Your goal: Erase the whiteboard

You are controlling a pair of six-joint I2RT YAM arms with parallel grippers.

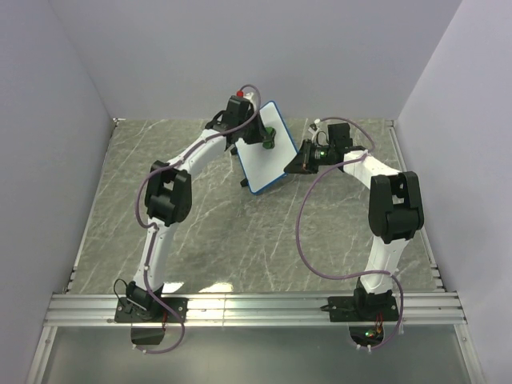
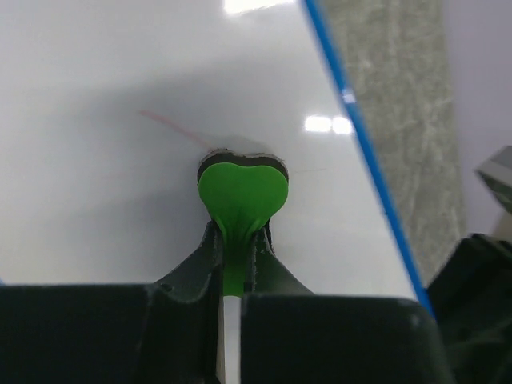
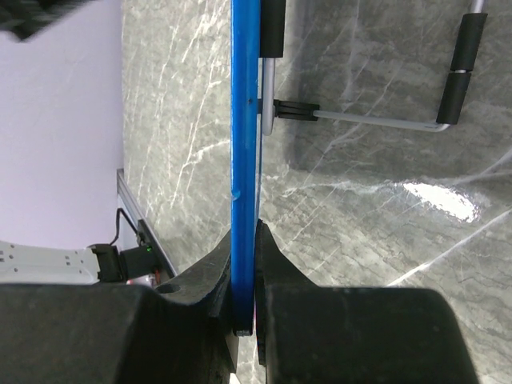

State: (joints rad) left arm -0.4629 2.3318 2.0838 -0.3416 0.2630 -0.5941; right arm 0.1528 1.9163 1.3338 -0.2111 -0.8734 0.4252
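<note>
The whiteboard (image 1: 262, 156), white with a blue frame, stands tilted at the back middle of the table. My right gripper (image 1: 298, 162) is shut on its right edge; the right wrist view shows the blue frame (image 3: 244, 144) edge-on between the jaws. My left gripper (image 1: 266, 138) is shut on the green eraser (image 2: 242, 192) and presses its dark pad against the board's upper part. In the left wrist view a faint red line (image 2: 172, 126) runs up-left from the eraser on the white surface (image 2: 104, 160). The board's wire stand with black feet (image 3: 459, 64) shows behind it.
Grey marbled tabletop (image 1: 208, 232) with pale walls on three sides. A metal rail (image 1: 256, 304) runs along the near edge by the arm bases. The right gripper's dark body (image 2: 480, 304) shows at the right of the left wrist view.
</note>
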